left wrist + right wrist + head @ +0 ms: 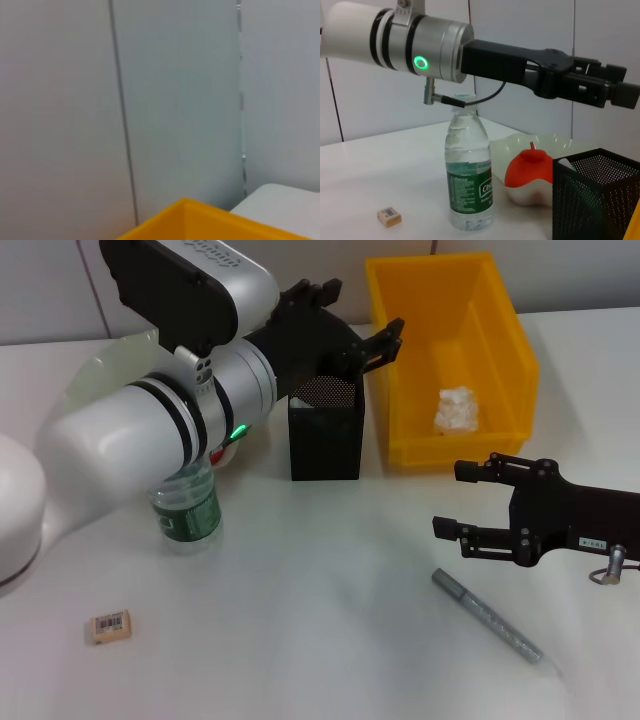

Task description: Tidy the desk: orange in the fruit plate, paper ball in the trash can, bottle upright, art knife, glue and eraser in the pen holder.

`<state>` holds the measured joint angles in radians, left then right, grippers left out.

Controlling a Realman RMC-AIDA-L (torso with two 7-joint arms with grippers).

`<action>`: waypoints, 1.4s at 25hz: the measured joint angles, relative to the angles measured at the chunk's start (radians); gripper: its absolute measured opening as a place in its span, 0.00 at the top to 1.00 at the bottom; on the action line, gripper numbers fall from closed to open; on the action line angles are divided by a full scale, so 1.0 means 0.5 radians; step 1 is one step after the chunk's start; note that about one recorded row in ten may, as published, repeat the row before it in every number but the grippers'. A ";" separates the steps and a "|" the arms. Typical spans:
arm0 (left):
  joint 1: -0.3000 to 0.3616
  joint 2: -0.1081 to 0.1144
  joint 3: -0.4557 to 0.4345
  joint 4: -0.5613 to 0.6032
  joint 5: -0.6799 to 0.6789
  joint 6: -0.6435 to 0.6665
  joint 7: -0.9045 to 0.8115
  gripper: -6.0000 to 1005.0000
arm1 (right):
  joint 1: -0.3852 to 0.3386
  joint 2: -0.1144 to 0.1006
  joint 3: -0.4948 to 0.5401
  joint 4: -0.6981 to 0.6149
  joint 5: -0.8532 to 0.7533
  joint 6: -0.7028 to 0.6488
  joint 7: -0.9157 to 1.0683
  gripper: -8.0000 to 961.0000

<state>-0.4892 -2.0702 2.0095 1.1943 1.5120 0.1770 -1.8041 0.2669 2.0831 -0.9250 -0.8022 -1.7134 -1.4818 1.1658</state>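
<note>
Desk tidy, partly complete.
Paper ball in trash can, orange plated, bottle upright; eraser at 8 o'clock, art knife at 5 o'clock remain on surface. Left tool above pen holder, right tool by knife: both wide, empty.

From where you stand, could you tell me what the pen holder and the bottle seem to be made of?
The pen holder looks like black metal wire mesh, matte; its perforated walls show in the right wrist view. The bottle looks like clear, glossy thin plastic with a green printed label; you can see through it.
</note>
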 joint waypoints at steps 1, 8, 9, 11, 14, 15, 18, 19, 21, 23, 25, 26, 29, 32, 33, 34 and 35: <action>0.006 0.001 -0.014 0.013 0.007 0.031 0.010 0.20 | 0.000 0.000 0.000 0.000 0.000 0.000 0.000 0.20; 0.048 0.002 -0.174 0.084 0.033 0.332 0.087 0.20 | 0.000 0.000 0.000 0.001 0.000 0.000 0.000 0.20; 0.053 0.003 -0.201 0.091 0.033 0.376 0.105 0.20 | 0.000 -0.001 0.000 0.003 0.000 0.001 0.000 0.20; 0.058 0.007 -0.256 0.104 0.034 0.467 0.146 0.20 | 0.000 -0.001 0.000 0.004 0.000 0.002 0.000 0.20; 0.061 0.010 -0.367 0.130 0.074 0.652 0.176 0.20 | 0.000 -0.002 0.000 0.006 0.000 0.008 0.000 0.20; 0.061 0.010 -0.411 0.142 0.108 0.727 0.174 0.20 | 0.000 -0.002 0.000 0.006 0.000 0.009 0.000 0.20; 0.060 0.009 -0.540 0.195 0.217 0.972 0.169 0.20 | 0.002 -0.003 0.000 0.011 0.000 0.018 -0.002 0.20; 0.060 0.009 -0.540 0.195 0.217 0.972 0.169 0.20 | 0.002 -0.003 0.000 0.011 0.000 0.018 -0.002 0.20; 0.059 0.010 -0.604 0.226 0.264 1.095 0.171 0.20 | 0.006 -0.003 0.000 0.014 0.000 0.022 -0.005 0.20; 0.059 0.013 -0.717 0.267 0.343 1.310 0.172 0.20 | 0.008 -0.003 0.000 0.015 0.000 0.024 -0.005 0.20; 0.059 0.013 -0.742 0.280 0.365 1.380 0.172 0.20 | 0.008 -0.003 0.001 0.014 0.000 0.025 -0.005 0.20; 0.059 0.013 -0.742 0.280 0.365 1.380 0.172 0.20 | 0.007 -0.003 0.003 0.013 0.000 0.025 -0.005 0.20; 0.061 0.012 -0.842 0.368 0.469 1.672 0.171 0.20 | 0.007 -0.003 0.022 0.015 0.000 0.025 -0.005 0.20; 0.063 0.012 -0.870 0.447 0.577 1.855 0.166 0.20 | 0.012 -0.003 0.027 0.018 0.000 0.025 -0.008 0.20; 0.063 0.012 -0.873 0.461 0.596 1.881 0.165 0.20 | 0.014 -0.003 0.028 0.018 0.000 0.025 -0.009 0.20; 0.064 0.011 -0.875 0.480 0.637 1.918 0.163 0.20 | 0.015 -0.003 0.028 0.018 0.000 0.025 -0.010 0.20; 0.064 0.010 -0.877 0.496 0.674 1.953 0.160 0.20 | 0.015 -0.003 0.028 0.019 0.000 0.025 -0.011 0.20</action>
<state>-0.4573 -2.0650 1.5713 1.4422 1.8490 1.1535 -1.7241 0.2742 2.0815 -0.9111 -0.7930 -1.7134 -1.4693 1.1604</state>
